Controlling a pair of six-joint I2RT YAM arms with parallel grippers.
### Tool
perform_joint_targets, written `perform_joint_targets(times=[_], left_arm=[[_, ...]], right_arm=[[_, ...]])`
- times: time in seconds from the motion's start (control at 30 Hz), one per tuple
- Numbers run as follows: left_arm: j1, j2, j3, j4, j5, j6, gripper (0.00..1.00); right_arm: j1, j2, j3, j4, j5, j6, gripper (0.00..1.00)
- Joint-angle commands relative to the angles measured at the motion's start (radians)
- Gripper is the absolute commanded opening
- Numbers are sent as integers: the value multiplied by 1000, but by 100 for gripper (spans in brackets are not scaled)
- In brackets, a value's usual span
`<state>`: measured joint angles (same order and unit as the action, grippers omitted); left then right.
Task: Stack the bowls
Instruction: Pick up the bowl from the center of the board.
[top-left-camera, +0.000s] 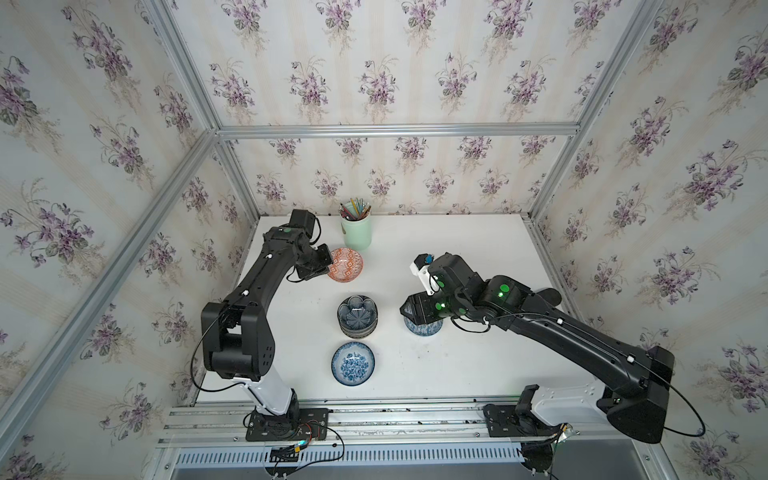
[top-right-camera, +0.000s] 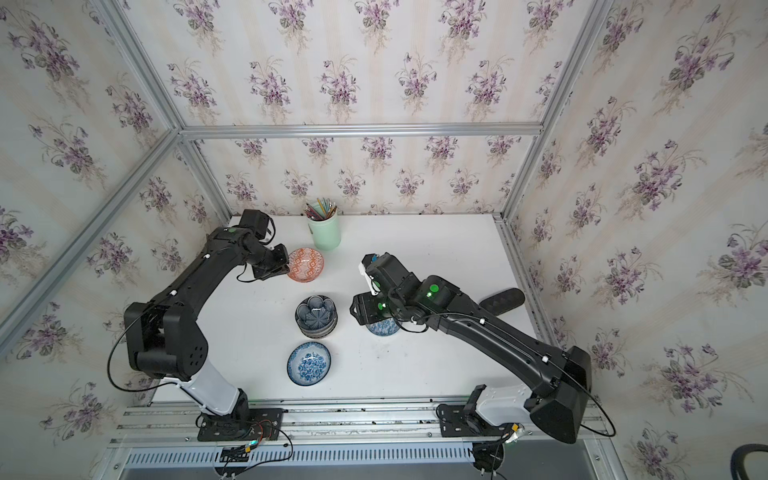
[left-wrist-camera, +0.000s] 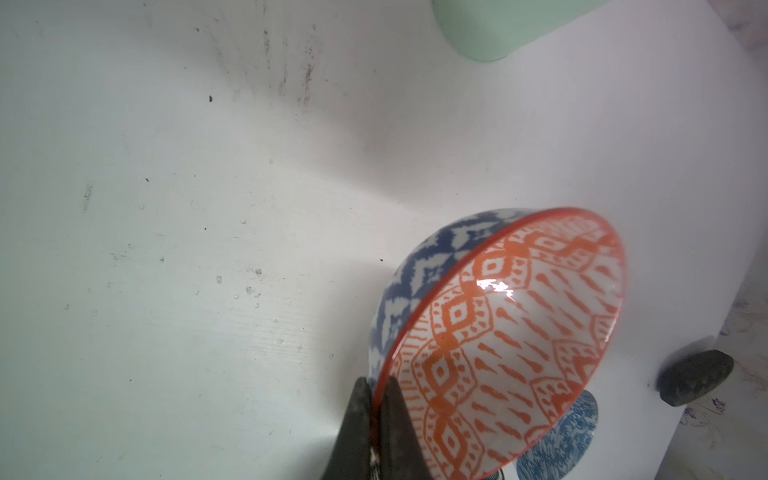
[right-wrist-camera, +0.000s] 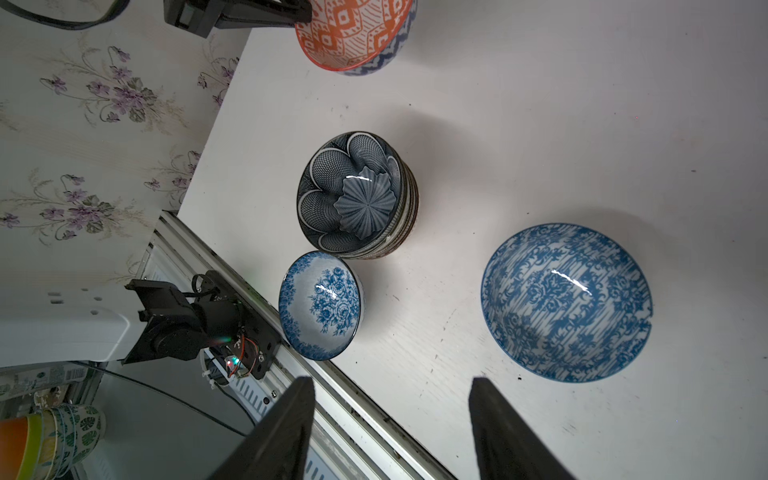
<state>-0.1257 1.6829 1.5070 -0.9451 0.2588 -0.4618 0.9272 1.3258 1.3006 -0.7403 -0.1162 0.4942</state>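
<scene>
The left pincer (left-wrist-camera: 376, 384) is clamped on the rim of the tilted orange bowl (left-wrist-camera: 519, 332) at the back of the counter (top-left-camera: 457, 365). The right pincer (right-wrist-camera: 391, 380), jaws apart, hovers by a blue bowl (right-wrist-camera: 567, 303) beside the stack (top-left-camera: 357, 318).

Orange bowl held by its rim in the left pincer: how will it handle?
Orange bowl looks like rigid glazed ceramic; its glare suggests slippery. Left pincer grips one rim spot only, so it may pivot or slip. Likely chips if dropped.

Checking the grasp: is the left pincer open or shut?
Shut: the left pincer clamps the orange bowl by its rim, one finger each side.
</scene>
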Motion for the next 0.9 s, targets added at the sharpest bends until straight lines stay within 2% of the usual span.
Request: perform_joint_targets(times=[0.0,0.17,0.33,0.5,0.63,0.87], left_arm=[[-8,-27,55,-121,93,70,0],[-59,-92,90,-238,187,147,0],[-159,-156,68,-300,181,170,0],[-244,-197,14,-302,183,160,0],[-269,-219,-15,-285,178,140,0],[-309,-222,-54,-251,173,118,0]], right_arm=[[0,16,36,-24,23,-7,64],[1,50,100,-42,25,-6,62],[1,93,164,-68,32,-2,55],[0,126,196,-97,48,11,47],[1,139,195,-105,29,18,38],[1,160,195,-110,11,20,36]])
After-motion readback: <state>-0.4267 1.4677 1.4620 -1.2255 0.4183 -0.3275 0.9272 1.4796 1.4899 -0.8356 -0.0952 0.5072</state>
